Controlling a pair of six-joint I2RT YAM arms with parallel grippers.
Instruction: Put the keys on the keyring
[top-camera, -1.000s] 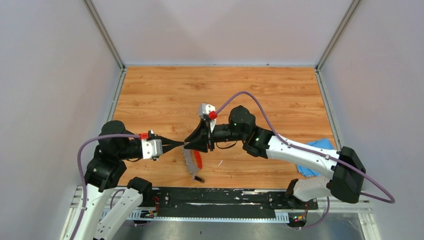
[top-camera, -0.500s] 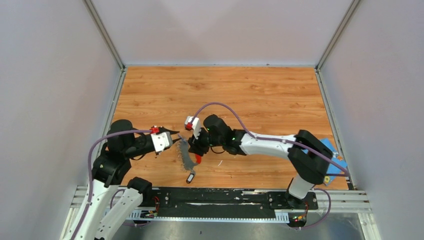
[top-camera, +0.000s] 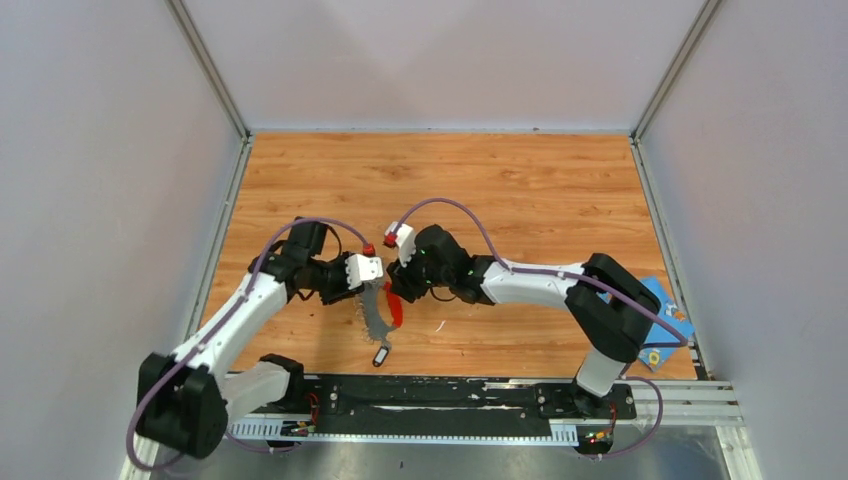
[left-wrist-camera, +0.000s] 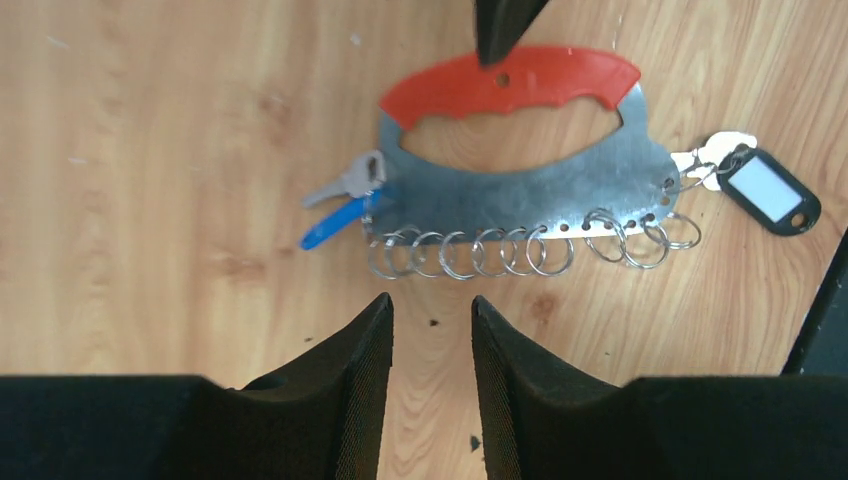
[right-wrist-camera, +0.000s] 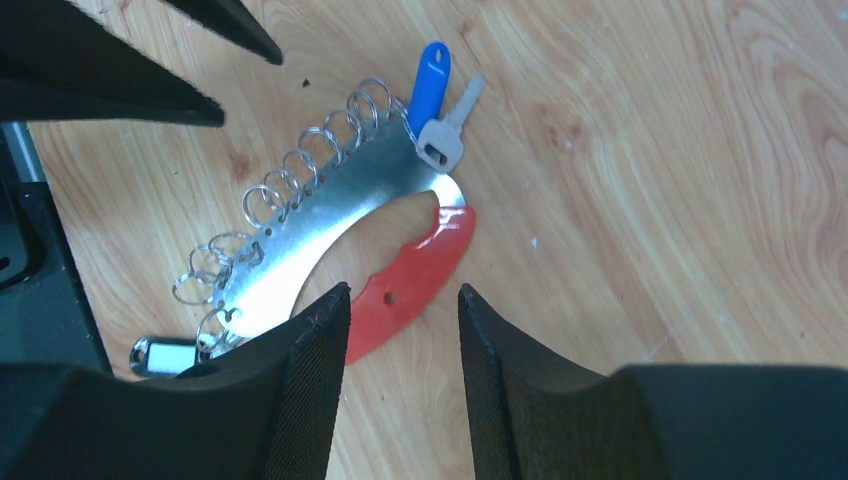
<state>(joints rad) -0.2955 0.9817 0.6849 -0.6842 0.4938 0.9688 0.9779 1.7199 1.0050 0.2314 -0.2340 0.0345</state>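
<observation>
The keyring (top-camera: 378, 316) lies flat on the wooden table, a curved steel plate (left-wrist-camera: 520, 190) with a red grip (left-wrist-camera: 510, 80) and a row of wire rings. At one end sit a silver key (left-wrist-camera: 345, 180) and a blue tag (left-wrist-camera: 335, 222). At the other end are a second key and a black tag with a white window (left-wrist-camera: 770, 190). My left gripper (left-wrist-camera: 432, 305) hovers open just off the ring side, nothing between its fingers. My right gripper (right-wrist-camera: 402, 292) is open over the red grip (right-wrist-camera: 415, 270), holding nothing. In the right wrist view, the blue tag (right-wrist-camera: 430, 75) and silver key (right-wrist-camera: 447, 130) lie far from the black tag (right-wrist-camera: 165, 352).
A blue cloth (top-camera: 655, 298) lies at the table's right edge, partly behind the right arm. A black rail (top-camera: 430, 395) runs along the near edge. Grey walls close in the left, right and back sides.
Both grippers have opened and let go of the keyring, which has dropped from between them onto the table. The left arm has reached further in toward the centre.
</observation>
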